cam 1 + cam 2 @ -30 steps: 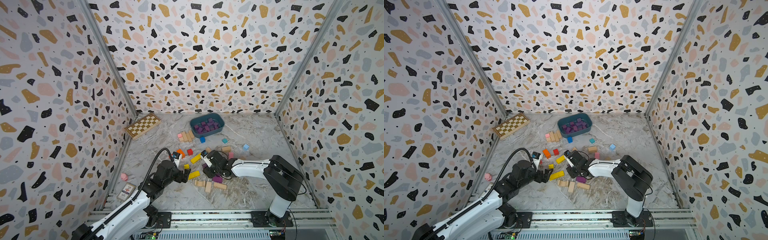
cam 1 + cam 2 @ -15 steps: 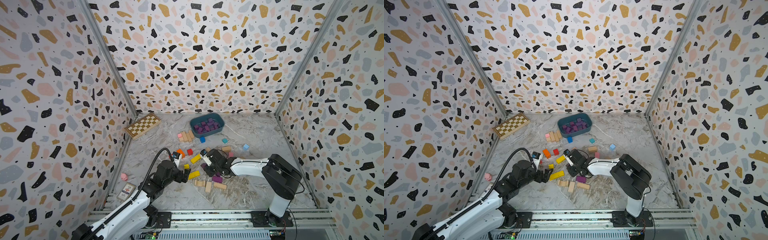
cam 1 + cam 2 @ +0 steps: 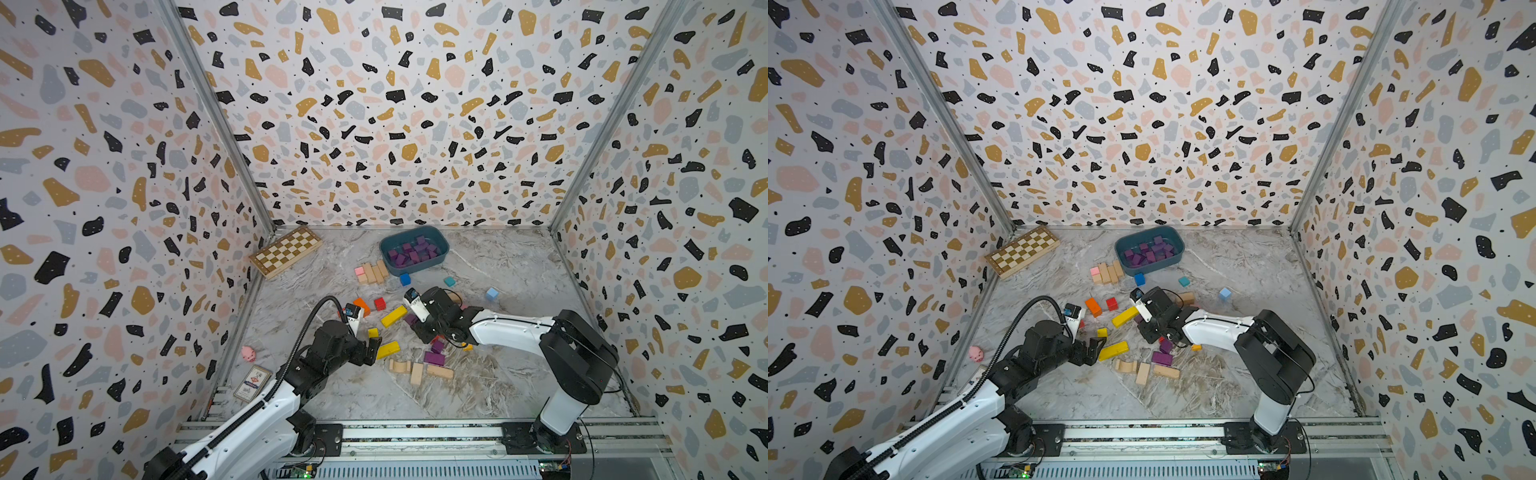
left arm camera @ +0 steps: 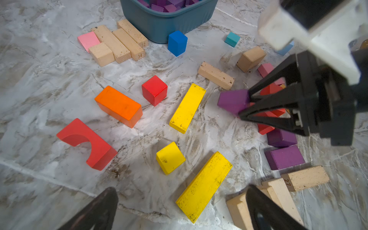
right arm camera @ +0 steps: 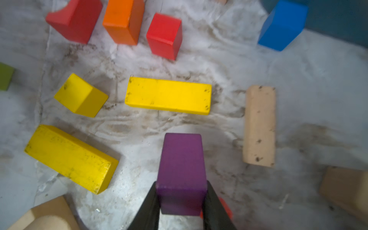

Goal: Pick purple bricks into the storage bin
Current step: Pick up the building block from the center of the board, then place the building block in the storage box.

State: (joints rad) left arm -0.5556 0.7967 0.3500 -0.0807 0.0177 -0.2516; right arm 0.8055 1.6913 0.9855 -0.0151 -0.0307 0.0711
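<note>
The right gripper (image 5: pixel 181 201) is clamped on a small matte purple wooden brick (image 5: pixel 182 163), its black fingers (image 5: pixel 148 207) pressing both sides, low over the marble-patterned tabletop (image 3: pixel 478 374). The left gripper (image 3: pixel 374 348) hangs with jaws spread wide, holding nothing. Two loose purple bricks (image 4: pixel 284 157) lie close by (side by side). The dark teal plastic storage bin (image 3: pixel 415 270) stands near the back wall, well apart, with a heap of purple bricks (image 3: pixel 413 253) inside.
</note>
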